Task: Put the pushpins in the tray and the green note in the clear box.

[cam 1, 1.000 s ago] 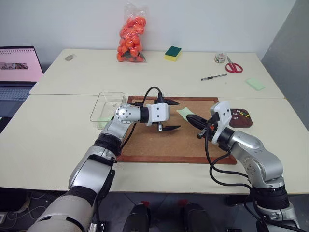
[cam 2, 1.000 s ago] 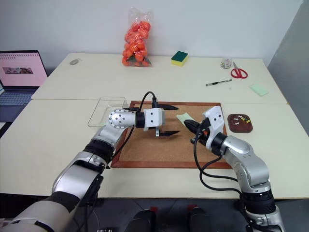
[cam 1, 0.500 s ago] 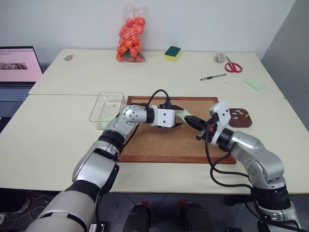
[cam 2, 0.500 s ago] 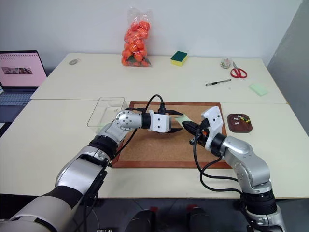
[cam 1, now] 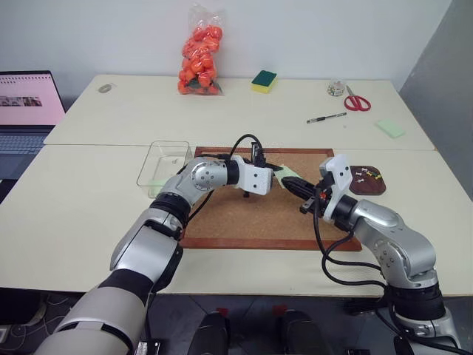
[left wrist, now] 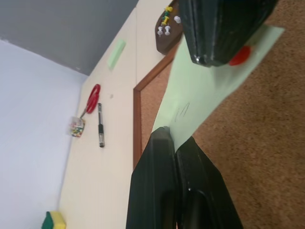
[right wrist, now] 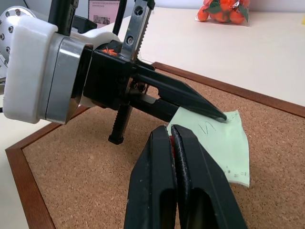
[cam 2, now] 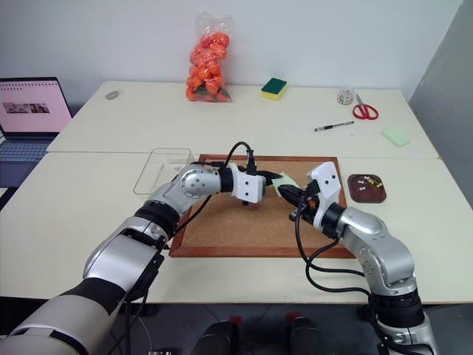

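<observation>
The green note (cam 1: 290,174) lies on the cork board (cam 1: 244,218), pinned by a red pushpin (left wrist: 238,55). My left gripper (left wrist: 174,139) is shut on one corner of the note, its fingers level over the board. From the other side my right gripper (right wrist: 170,131) is shut on the red pushpin, whose head shows between its fingers. Several pushpins (cam 1: 367,174) lie in the dark brown tray (cam 1: 378,188), right of the board. The clear box (cam 1: 150,164) stands at the board's left edge, behind my left arm.
At the back of the table are a bag of orange fruit (cam 1: 199,59), a green-and-yellow sponge (cam 1: 264,80), red scissors (cam 1: 358,101), a small jar (cam 1: 337,89), a pen (cam 1: 327,117) and a pale-green pad (cam 1: 389,128). A laptop (cam 1: 26,103) sits at far left.
My left gripper, wide open a second ago, rolled, reached right to the note and shut on its corner. The right gripper stayed on the pin.
</observation>
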`<action>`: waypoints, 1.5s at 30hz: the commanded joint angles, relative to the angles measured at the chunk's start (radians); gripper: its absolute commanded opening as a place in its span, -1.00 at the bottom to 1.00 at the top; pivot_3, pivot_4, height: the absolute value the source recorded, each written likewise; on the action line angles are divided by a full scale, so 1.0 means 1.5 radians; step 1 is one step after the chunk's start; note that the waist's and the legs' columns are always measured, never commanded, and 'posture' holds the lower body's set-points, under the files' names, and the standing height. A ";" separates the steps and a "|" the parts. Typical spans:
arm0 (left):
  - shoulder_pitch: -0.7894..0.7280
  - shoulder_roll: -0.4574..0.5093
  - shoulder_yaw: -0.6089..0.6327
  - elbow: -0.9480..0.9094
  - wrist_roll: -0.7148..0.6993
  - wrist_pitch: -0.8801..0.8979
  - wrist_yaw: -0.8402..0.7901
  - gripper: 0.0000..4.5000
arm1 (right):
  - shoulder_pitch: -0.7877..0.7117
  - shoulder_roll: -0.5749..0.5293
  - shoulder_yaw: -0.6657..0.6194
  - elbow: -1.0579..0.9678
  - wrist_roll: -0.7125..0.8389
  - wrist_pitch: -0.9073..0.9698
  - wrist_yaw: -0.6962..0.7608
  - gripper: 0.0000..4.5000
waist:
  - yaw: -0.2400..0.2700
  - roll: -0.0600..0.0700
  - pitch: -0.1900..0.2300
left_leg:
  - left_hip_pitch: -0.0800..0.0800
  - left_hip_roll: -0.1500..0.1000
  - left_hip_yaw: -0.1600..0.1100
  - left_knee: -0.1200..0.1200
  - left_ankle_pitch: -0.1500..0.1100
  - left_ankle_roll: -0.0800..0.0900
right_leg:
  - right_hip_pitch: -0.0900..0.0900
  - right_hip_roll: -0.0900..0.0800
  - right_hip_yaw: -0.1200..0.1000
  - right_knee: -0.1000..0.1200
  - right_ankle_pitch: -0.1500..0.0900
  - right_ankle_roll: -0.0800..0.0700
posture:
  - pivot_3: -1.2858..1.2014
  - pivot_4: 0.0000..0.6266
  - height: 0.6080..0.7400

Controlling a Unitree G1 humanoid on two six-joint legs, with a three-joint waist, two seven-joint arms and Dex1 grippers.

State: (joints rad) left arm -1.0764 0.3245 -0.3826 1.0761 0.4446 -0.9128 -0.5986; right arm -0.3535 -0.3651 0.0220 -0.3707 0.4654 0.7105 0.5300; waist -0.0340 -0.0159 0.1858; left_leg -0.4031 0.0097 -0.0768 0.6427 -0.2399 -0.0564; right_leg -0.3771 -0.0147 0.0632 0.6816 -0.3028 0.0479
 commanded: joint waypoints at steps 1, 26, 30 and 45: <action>-0.025 0.010 -0.012 -0.002 0.028 -0.035 0.052 -1.00 | -0.015 0.011 -0.017 -0.020 0.023 0.007 -0.011 -1.00 | 0.001 0.000 0.000 | 0.000 0.000 0.000 0.000 0.000 0.000 | 0.000 0.000 0.000 0.000 0.000 0.000 | 0.03 -0.52 1.00; -0.039 0.020 -0.035 0.020 0.067 -0.049 0.120 -1.00 | -0.038 0.009 -0.066 -0.046 0.117 0.071 -0.041 -1.00 | 0.001 0.000 0.000 | -0.004 0.000 0.000 0.001 0.000 0.000 | -0.004 0.000 -0.001 0.001 0.000 0.000 | 0.03 -0.52 1.00; -0.039 0.020 -0.036 0.021 0.069 -0.050 0.122 -1.00 | -0.040 0.014 -0.074 -0.042 0.124 0.071 -0.052 -1.00 | 0.001 0.000 0.000 | -0.004 0.000 0.000 0.001 0.000 0.000 | -0.004 0.000 -0.001 0.001 0.000 0.000 | 0.03 -0.52 1.00; 0.057 0.016 0.050 -0.083 -0.162 0.102 -0.157 -1.00 | 0.034 -0.088 -0.193 -0.039 0.043 -0.053 -0.076 -1.00 | -0.001 0.000 0.000 | -0.006 -0.001 0.000 0.001 0.000 0.000 | -0.006 0.000 0.000 0.003 0.000 0.000 | 0.03 -0.52 1.00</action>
State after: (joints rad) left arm -1.0110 0.3366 -0.3412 1.0427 0.2758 -0.8083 -0.7671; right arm -0.3253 -0.4551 -0.2301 -0.4165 0.5848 0.6994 0.4024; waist -0.0348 -0.0156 0.1856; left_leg -0.4116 0.0088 -0.0766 0.6444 -0.2397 -0.0564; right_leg -0.3867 -0.0153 0.0631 0.6873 -0.3027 0.0476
